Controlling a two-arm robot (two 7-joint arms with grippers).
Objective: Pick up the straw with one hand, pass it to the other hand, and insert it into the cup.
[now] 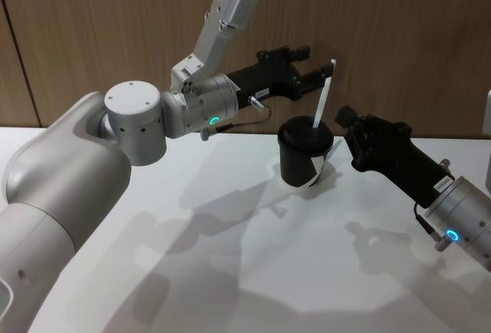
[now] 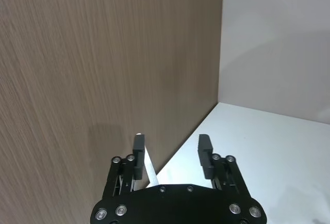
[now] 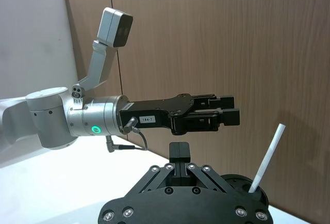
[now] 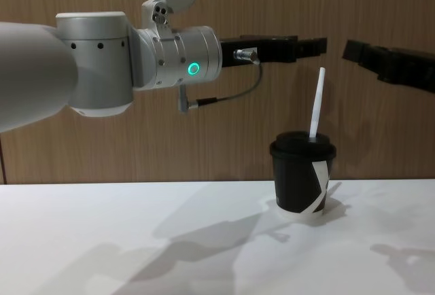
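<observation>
The white straw (image 1: 324, 95) stands tilted in the lid of the black cup (image 1: 303, 160), which sits on the white table (image 1: 230, 264). In the chest view the straw (image 4: 316, 105) sticks up well above the cup (image 4: 299, 179). My left gripper (image 1: 314, 68), on the silver arm with the green ring light, hovers open beside and just above the straw's top, holding nothing. Its fingers (image 2: 139, 154) stand apart in the left wrist view. My right gripper (image 1: 343, 114), all black, hangs shut and empty just right of the cup. From the right wrist I see the straw (image 3: 268, 157) and the left gripper (image 3: 236, 109).
A wood-panelled wall (image 1: 383, 11) rises directly behind the cup and both grippers. The white table stretches bare toward me, crossed by the arms' shadows. A pale wall (image 2: 278, 43) meets the wood panel at a corner.
</observation>
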